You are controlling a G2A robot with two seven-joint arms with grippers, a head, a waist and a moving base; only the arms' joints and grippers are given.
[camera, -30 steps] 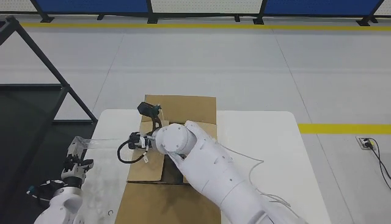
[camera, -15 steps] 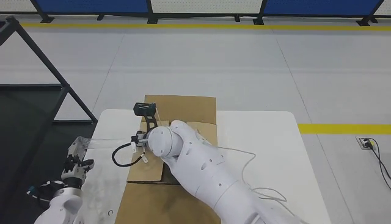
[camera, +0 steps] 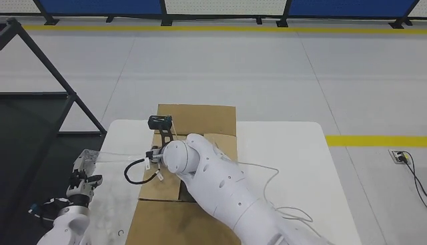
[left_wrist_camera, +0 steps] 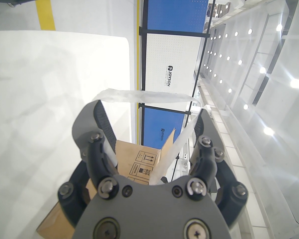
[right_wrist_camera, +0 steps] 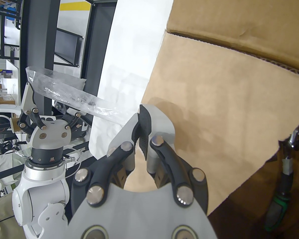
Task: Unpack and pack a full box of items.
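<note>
A long strip of clear tape (camera: 120, 154) stretches from the table's left edge to the cardboard box (camera: 200, 115). My left gripper (left_wrist_camera: 149, 108) is open, and the tape strip (left_wrist_camera: 144, 96) clings across both fingertips. It stands at the table's left edge (camera: 85, 171). My right gripper (right_wrist_camera: 142, 118) is shut on the other end of the tape strip (right_wrist_camera: 64, 93), above the box's left flap (right_wrist_camera: 214, 88). The right wrist view also shows the left gripper (right_wrist_camera: 53, 103) farther off. In the top view the right gripper (camera: 157, 155) lies over that flap.
The white table (camera: 287, 158) carries the box with its flaps spread. A tool with a green handle (right_wrist_camera: 276, 207) lies inside the box. A black metal frame (camera: 47, 65) stands left of the table. A thin cable (camera: 267, 178) trails across the table's right part.
The right arm has shifted a little to the left over the box flap. The tape stays stretched between the two grippers, and the left gripper has hardly moved.
</note>
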